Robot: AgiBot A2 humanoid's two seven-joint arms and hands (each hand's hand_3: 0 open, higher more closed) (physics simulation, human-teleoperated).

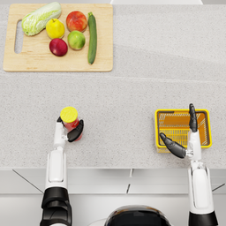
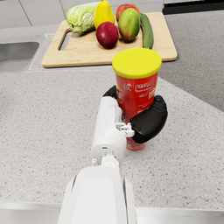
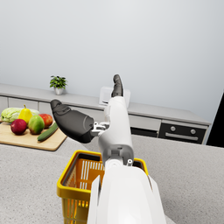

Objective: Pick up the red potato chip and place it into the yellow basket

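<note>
The red potato chip can (image 1: pixel 70 122) with a yellow lid stands upright on the grey counter at the left. My left hand (image 1: pixel 70 131) wraps its dark fingers around the can's lower half; the left wrist view shows the can (image 2: pixel 136 94) gripped by that hand (image 2: pixel 146 119). The yellow basket (image 1: pixel 204 128) sits on the counter at the right with nothing in it. My right hand (image 1: pixel 183 134) hovers over the basket with fingers spread and holds nothing. In the right wrist view that hand (image 3: pixel 89 118) is above the basket (image 3: pixel 72 181).
A wooden cutting board (image 1: pixel 53 64) lies at the back left with a cabbage (image 1: pixel 40 17), a cucumber (image 1: pixel 92 37) and several fruits. The counter's front edge (image 1: pixel 113 168) runs just below both hands. A sink (image 2: pixel 15 54) shows left of the board.
</note>
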